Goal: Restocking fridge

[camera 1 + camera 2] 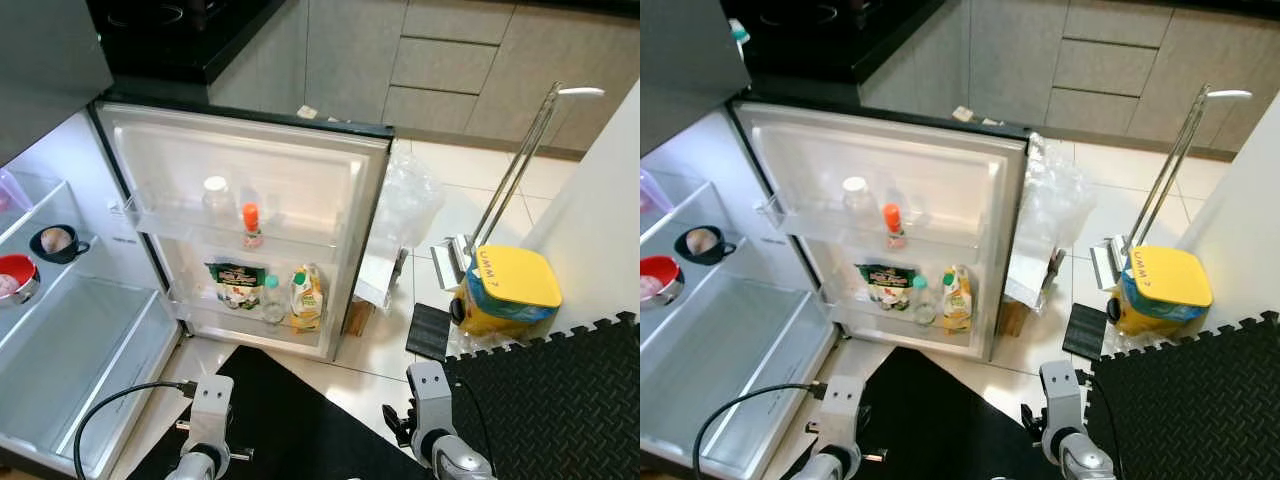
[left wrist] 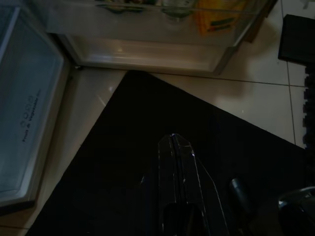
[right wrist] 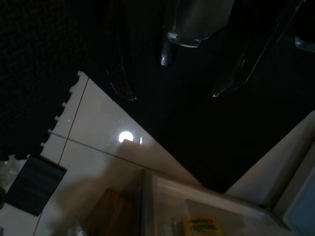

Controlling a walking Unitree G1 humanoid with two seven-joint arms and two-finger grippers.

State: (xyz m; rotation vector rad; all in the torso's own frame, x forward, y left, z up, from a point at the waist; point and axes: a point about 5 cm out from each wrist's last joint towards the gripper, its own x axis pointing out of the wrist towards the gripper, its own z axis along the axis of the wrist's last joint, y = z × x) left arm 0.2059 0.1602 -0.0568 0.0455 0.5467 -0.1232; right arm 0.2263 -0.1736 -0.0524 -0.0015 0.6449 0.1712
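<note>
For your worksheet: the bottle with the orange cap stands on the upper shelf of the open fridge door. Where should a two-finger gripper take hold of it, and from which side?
Probably the neck just under the cap of the orange-capped bottle, coming from above. It stands upright, and the upper door shelf has a clear front rail covering its lower body, so a low frontal grip looks blocked. The white-lidded jar stands beside it, so the fingers should close front to back.

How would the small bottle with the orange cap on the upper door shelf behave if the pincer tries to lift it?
The orange-capped bottle looks narrow and tall, so a sideways nudge would probably tip it. Its body seems clear and smooth, perhaps slippery. The door shelf rail in front means it likely must go up first.
</note>
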